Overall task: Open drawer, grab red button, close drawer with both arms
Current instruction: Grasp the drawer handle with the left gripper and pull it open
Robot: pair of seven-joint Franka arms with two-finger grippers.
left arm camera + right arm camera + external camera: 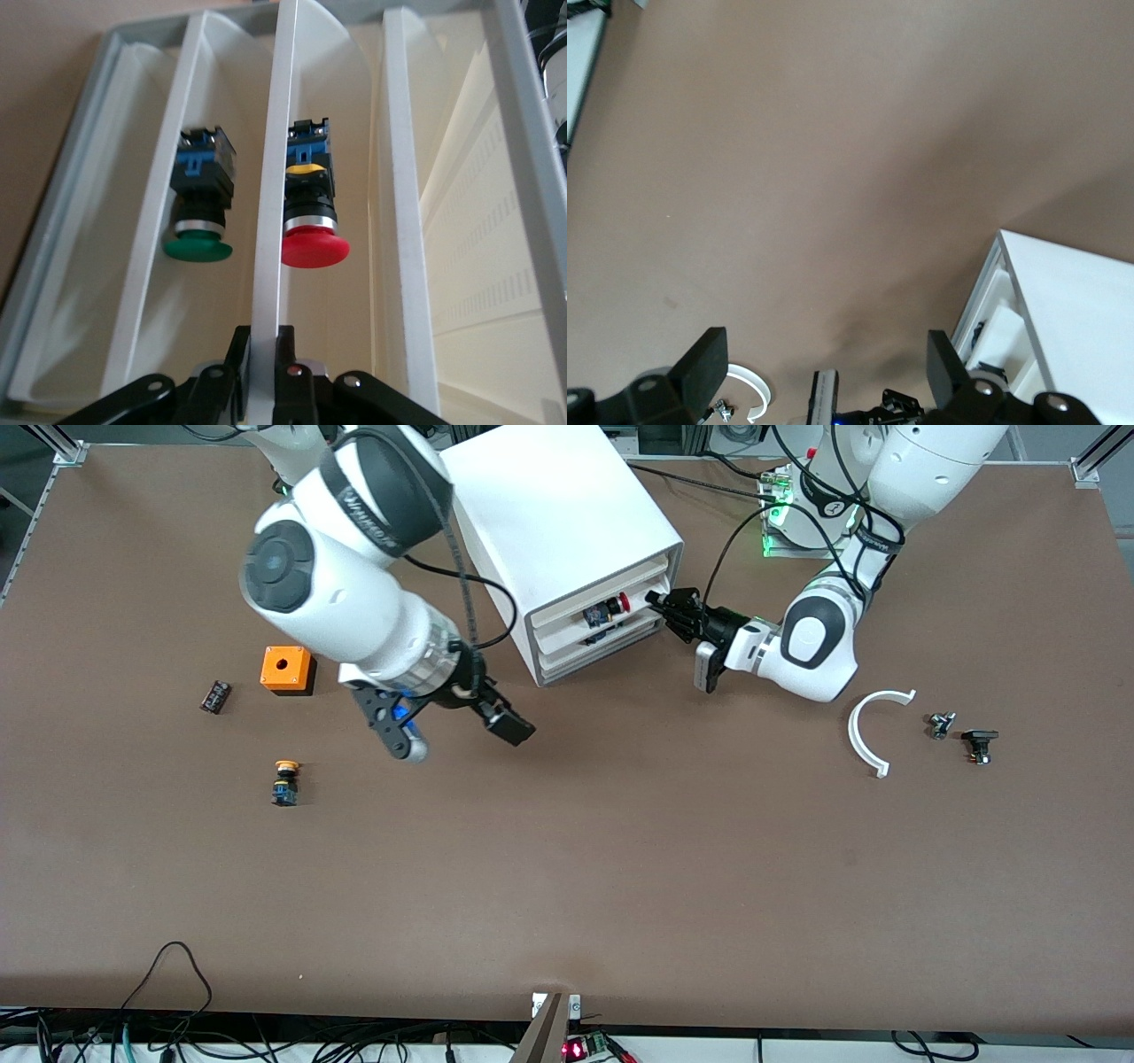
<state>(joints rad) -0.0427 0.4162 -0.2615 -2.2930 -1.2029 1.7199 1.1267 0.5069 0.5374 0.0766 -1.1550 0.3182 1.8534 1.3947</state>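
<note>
The white cabinet (pixel 567 522) stands toward the robots' side of the table. Its second drawer (pixel 580 627) holds the red-capped button (pixel 617 606), seen through the cut-out front. My left gripper (pixel 660 602) is at the drawer front, at the corner toward the left arm's end. In the left wrist view this gripper (pixel 263 354) is shut on a thin white edge of the drawer (pixel 270 248), with the red button (pixel 312 221) just past it. My right gripper (pixel 456 735) hangs open and empty over the table in front of the cabinet.
The drawer beneath holds a green-capped button (pixel 199 212). An orange box (pixel 286 669), a yellow-capped button (pixel 285 781) and a small black part (pixel 215 696) lie toward the right arm's end. A white curved piece (pixel 868 731) and small parts (pixel 979 744) lie toward the left arm's end.
</note>
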